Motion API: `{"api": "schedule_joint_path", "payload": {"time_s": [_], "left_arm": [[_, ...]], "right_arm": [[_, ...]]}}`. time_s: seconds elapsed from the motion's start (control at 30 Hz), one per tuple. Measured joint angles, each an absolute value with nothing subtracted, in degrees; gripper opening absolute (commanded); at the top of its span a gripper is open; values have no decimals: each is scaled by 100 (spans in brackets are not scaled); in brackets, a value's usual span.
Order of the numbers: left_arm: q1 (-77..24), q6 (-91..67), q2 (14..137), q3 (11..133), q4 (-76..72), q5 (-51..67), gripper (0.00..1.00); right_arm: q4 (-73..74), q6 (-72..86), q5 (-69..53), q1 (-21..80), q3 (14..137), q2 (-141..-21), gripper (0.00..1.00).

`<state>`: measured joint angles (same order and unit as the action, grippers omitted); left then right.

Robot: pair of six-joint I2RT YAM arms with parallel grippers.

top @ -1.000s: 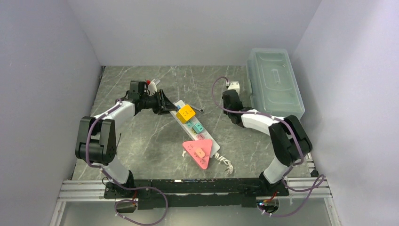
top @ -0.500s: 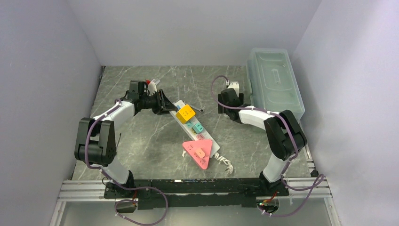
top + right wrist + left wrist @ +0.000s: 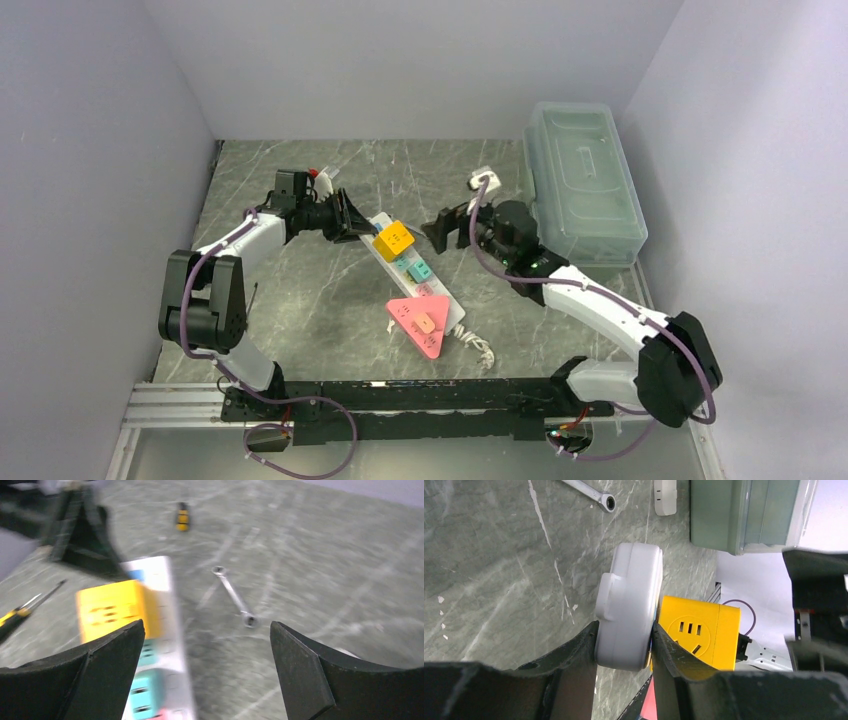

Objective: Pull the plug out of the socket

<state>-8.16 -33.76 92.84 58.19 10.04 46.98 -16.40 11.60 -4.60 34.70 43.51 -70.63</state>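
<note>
1. The right claw (image 3: 450, 224) has changed most. A second ago it was closed beside the clear bin (image 3: 585, 170). Now its fingers are spread wide with nothing between them, and it has swung across the desk (image 3: 300, 300) towards the socket (image 3: 412, 268).
2. A small white plug (image 3: 484, 179) lies loose on the desk just beside the bin, well apart from the socket. It seems the right claw has let it go there, so that plug looks to be off and put aside.
3. The left claw (image 3: 625, 629) has not shifted. It is narrowed onto the rounded white far end of the socket and pins it in place.
4. The socket lies slantwise mid-desk between the two arms. A yellow cube (image 3: 395, 240) is still seated near the held end, and a pink triangular block (image 3: 422, 325) sits on the near end.
5. In the blurred right wrist view, the yellow cube is at lower left by one finger and a wrench (image 3: 234, 597) is ahead.
6. My judgement is that the right claw is returning for the yellow cube while the left braces the socket.
</note>
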Motion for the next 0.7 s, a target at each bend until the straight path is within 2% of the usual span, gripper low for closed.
{"api": "schedule_joint_path", "payload": {"time_s": [0.37,0.7], "left_arm": [[-816,-3417,9288,5819,880,4737,0],[-816,-3424,9288,5819,779,4735,0]], "right_arm": [[-1238,486,-882,4762,5312,-7994,100],[-1219,78,-178,4980,5437,-8510,99]]}}
